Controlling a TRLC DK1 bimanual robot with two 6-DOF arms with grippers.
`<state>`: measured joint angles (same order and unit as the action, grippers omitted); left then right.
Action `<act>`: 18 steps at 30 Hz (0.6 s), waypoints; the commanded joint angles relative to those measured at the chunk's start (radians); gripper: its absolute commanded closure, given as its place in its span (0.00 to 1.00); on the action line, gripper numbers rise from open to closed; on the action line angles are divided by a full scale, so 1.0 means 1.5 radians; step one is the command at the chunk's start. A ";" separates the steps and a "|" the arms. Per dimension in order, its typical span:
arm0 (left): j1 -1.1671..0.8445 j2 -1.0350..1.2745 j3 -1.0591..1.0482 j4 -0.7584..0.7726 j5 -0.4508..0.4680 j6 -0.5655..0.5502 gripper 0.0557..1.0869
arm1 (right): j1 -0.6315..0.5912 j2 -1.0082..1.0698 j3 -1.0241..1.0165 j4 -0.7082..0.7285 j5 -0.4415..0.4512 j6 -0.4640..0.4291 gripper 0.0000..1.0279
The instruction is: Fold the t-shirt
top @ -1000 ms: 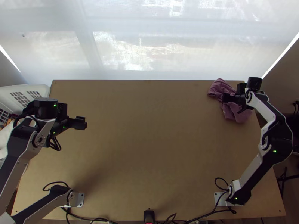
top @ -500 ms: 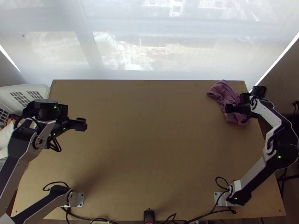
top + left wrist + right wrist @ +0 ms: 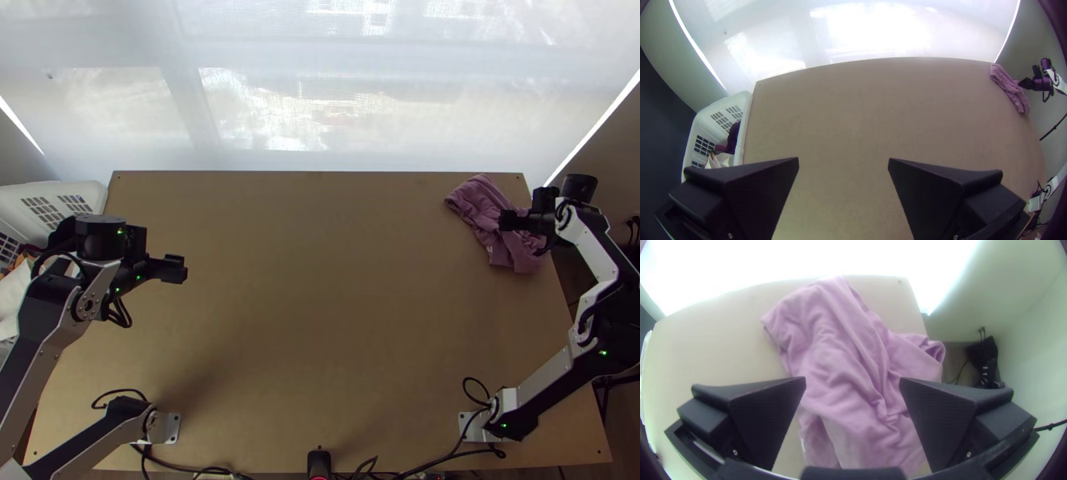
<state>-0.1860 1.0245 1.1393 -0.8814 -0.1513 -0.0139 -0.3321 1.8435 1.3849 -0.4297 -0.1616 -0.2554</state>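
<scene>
The pink-purple t-shirt (image 3: 486,210) lies bunched near the table's far right corner. Over its right part is my right gripper (image 3: 506,221), open and holding nothing. In the right wrist view the crumpled t-shirt (image 3: 849,360) spreads beyond and between the fingers of the right gripper (image 3: 852,384). My left gripper (image 3: 178,270) is above the left side of the table, far from the cloth. The left wrist view has the left gripper (image 3: 843,164) open over bare wood, and the t-shirt (image 3: 1011,88) far off at the table's edge.
A white laundry basket (image 3: 56,200) with cloths in it stands against the left edge of the table (image 3: 320,304). Cables (image 3: 456,452) run along the near edge. The middle of the table is bare wood. A window blind (image 3: 320,120) hangs beyond the far edge.
My right gripper has moved right across the t-shirt, uncovering more of its left part. The left arm has barely moved.
</scene>
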 commanded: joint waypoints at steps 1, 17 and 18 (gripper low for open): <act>-0.001 -0.003 -0.005 -0.002 0.000 0.000 0.05 | 0.053 0.024 0.078 0.014 -0.009 0.033 0.05; 0.010 -0.013 -0.013 -0.020 -0.001 -0.002 0.05 | 0.138 0.338 0.320 -0.011 -0.009 0.101 0.05; 0.014 -0.013 -0.013 -0.020 -0.001 -0.001 0.05 | 0.138 0.339 0.321 -0.011 -0.009 0.102 0.06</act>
<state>-0.1833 1.0111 1.1248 -0.8978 -0.1513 -0.0185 -0.1532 2.2295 1.7638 -0.4255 -0.1741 -0.1265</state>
